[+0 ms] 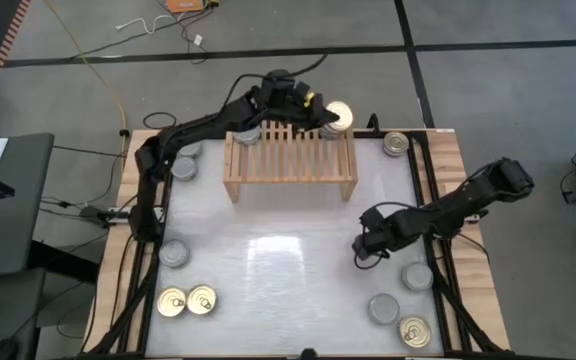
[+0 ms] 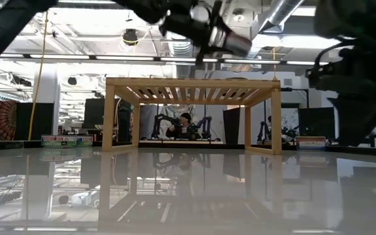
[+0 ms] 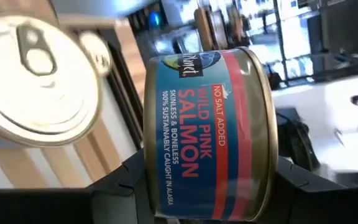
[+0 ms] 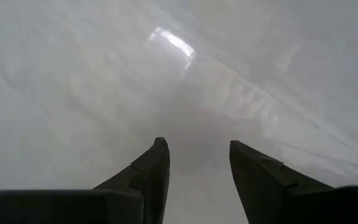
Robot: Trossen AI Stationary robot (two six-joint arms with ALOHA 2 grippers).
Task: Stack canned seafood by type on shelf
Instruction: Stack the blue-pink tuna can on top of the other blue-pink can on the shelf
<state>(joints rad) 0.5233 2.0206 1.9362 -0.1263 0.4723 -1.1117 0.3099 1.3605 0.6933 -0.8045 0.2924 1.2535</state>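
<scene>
Left gripper [image 1: 313,112] is clenched on a salmon can [image 3: 207,134], held roughly upright above the back right part of the shelf [image 1: 290,160]; label reads wild pink salmon.

Table [image 1: 288,270]: white top, shelf stands at its back, approx. in the middle. Shelf is a low rack w/ slatted top. On the shelf's back right corner sits a gold-top can [image 1: 338,116], pull ring up, just beside the held can. Another can [image 1: 247,135] is at the shelf's back left. More cans lie on the table, e.g. two gold-top ones [image 1: 187,300] well in front of the shelf, to its left, and a grey one [image 1: 396,144] just right of the shelf.

Right gripper [image 4: 194,174] waits in front of the shelf, to the right, fingers apart, nothing between them.

To do this step well, I think: level the can first, then lower it straight on the same-type can so rims meet, and let go only when it sits level. If tilted or off-centre, it may slide off the slats. Whether the two cans are same type, I cannot tell.
</scene>
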